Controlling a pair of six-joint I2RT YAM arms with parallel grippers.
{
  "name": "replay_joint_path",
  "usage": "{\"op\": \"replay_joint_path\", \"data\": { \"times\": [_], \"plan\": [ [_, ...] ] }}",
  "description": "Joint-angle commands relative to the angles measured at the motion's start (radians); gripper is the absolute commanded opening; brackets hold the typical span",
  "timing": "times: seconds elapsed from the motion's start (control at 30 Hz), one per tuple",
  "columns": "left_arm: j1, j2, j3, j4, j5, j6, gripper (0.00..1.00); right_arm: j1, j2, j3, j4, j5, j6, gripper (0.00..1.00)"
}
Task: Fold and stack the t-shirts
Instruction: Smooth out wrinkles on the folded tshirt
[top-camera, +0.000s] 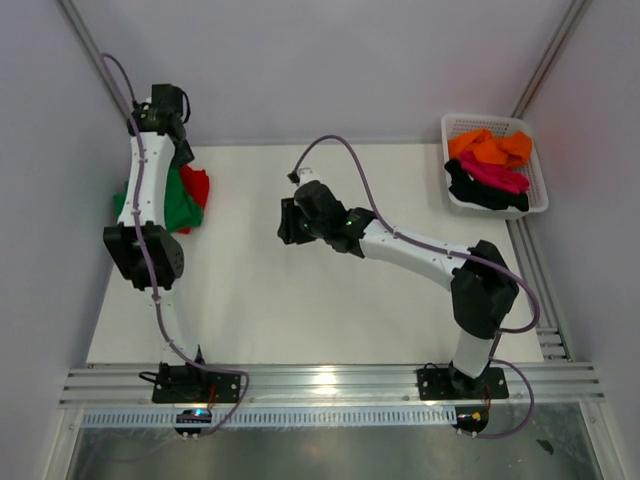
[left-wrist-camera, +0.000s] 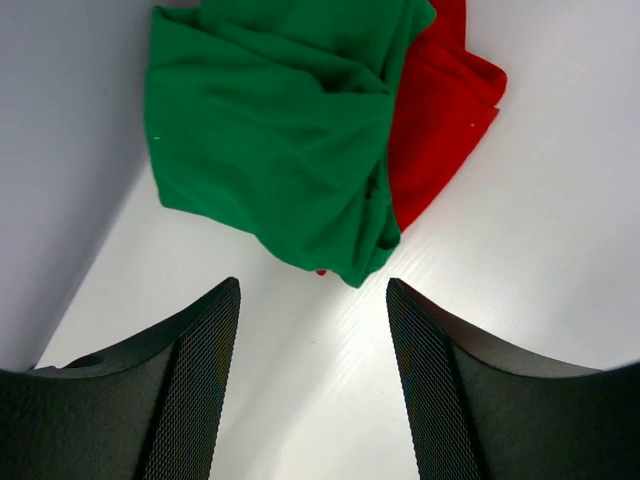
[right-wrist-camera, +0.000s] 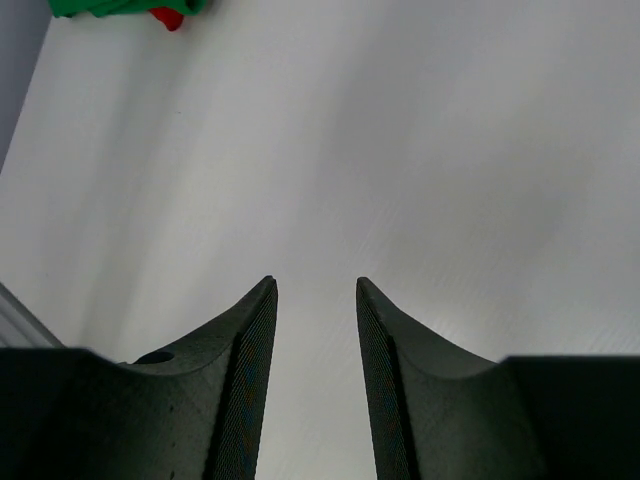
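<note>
Worktop (top-camera: 300, 300) centre is open between the arms, and passage there is unobstructed. The left edge is blocked by the green t-shirt (left-wrist-camera: 270, 140), heaped over the red t-shirt (left-wrist-camera: 440, 110), hard by the side wall (left-wrist-camera: 60, 150). The far right corner is taken by the basket (top-camera: 490, 117) holding further t-shirts (top-camera: 488, 160). Bare worktop lies ahead of the right claw (right-wrist-camera: 315, 285).

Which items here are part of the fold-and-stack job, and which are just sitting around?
Job: green t-shirt, red t-shirt (piled together, far left); orange t-shirt, magenta t-shirt, black t-shirt (in the white mesh basket).
Just lying about: the white mesh basket itself.
</note>
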Motion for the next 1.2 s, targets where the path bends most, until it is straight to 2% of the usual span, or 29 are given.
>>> {"op": "replay_joint_path", "data": {
  "times": [0.0, 0.33, 0.5, 0.77, 0.9, 1.0, 1.17],
  "plan": [
    [0.001, 0.027, -0.052, -0.038, -0.108, 0.047, 0.63, -0.002, 0.004, -0.005, 0.07, -0.066, -0.014, 0.42],
    [0.001, 0.077, -0.288, 0.058, -0.051, -0.061, 0.61, -0.001, -0.082, -0.123, 0.072, -0.019, -0.037, 0.42],
    [0.0, 0.097, -0.239, 0.035, -0.082, -0.137, 0.61, -0.002, -0.117, -0.15, 0.043, 0.009, -0.062, 0.43],
    [0.0, -0.021, -0.178, 0.095, -0.044, -0.166, 0.61, -0.004, -0.138, -0.19, 0.02, 0.021, -0.064, 0.42],
    [0.003, -0.038, -0.146, 0.121, -0.135, -0.155, 0.62, -0.004, -0.14, -0.19, 0.009, 0.026, -0.07, 0.43],
    [0.003, 0.01, -0.055, 0.049, -0.295, -0.173, 0.62, -0.004, -0.141, -0.194, -0.002, 0.029, -0.071, 0.42],
    [0.034, 0.036, -0.041, 0.015, -0.352, -0.239, 0.62, -0.002, -0.148, -0.221, -0.013, 0.026, -0.062, 0.43]
  ]
}}
